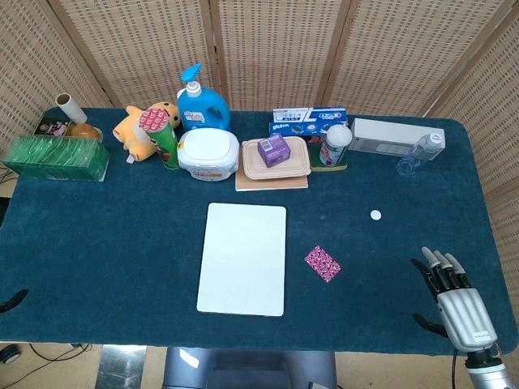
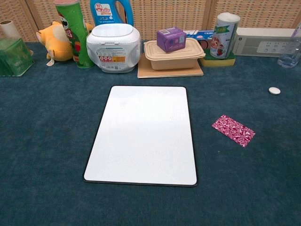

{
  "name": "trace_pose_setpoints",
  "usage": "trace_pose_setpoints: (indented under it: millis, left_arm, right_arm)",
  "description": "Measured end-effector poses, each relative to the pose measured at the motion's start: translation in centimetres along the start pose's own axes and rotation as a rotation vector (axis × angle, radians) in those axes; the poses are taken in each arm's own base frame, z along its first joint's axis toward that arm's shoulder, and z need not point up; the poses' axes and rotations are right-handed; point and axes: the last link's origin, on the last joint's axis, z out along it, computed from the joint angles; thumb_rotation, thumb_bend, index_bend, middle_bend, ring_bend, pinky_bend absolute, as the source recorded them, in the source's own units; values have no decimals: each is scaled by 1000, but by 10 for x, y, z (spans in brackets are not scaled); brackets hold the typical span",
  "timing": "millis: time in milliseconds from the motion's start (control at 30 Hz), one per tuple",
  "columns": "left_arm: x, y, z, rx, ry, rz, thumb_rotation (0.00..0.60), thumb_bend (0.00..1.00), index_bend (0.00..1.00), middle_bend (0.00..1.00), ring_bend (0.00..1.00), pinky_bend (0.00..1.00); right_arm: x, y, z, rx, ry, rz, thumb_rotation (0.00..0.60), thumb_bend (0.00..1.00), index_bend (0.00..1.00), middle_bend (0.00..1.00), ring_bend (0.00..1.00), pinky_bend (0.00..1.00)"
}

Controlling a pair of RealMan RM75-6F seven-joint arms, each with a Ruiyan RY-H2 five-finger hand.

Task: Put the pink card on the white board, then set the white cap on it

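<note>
Nothing's done yet: your pink card (image 1: 322, 263) lies mid-frame just right of the bare white board (image 1: 243, 258), white cap (image 1: 375, 215) further up-right, and your right hand (image 1: 454, 300) waits empty, fingers spread, lower right.

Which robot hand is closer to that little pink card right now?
The right. The right robot hand rests open near the table's front right corner, with the pink card to its left. Only the left robot hand's dark tip shows at the far left edge.
</note>
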Motion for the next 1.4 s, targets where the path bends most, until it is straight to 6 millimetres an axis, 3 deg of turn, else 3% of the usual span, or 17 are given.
trace_pose_setpoints:
  millis: [567, 767, 1067, 1400]
  left_arm:
    - [1, -2, 0, 6, 3, -10, 600, 100, 0, 0, 0, 0]
    - [2, -4, 2, 18, 4, -16, 600, 101, 0, 0, 0, 0]
    - [2, -4, 4, 30, 4, -13, 600, 100, 0, 0, 0, 0]
    - [1, -4, 8, 49, 0, -6, 600, 99, 0, 0, 0, 0]
  right_arm:
    - [-8, -5, 2, 27, -44, 13, 600, 50, 105, 17, 0, 0]
    - [-13, -14, 14, 47, -56, 53, 600, 50, 105, 18, 0, 0]
    - [-21, -41, 59, 125, -103, 81, 600, 49, 104, 18, 0, 0]
    - [-34, -93, 114, 253, -162, 91, 600, 49, 105, 17, 0, 0]
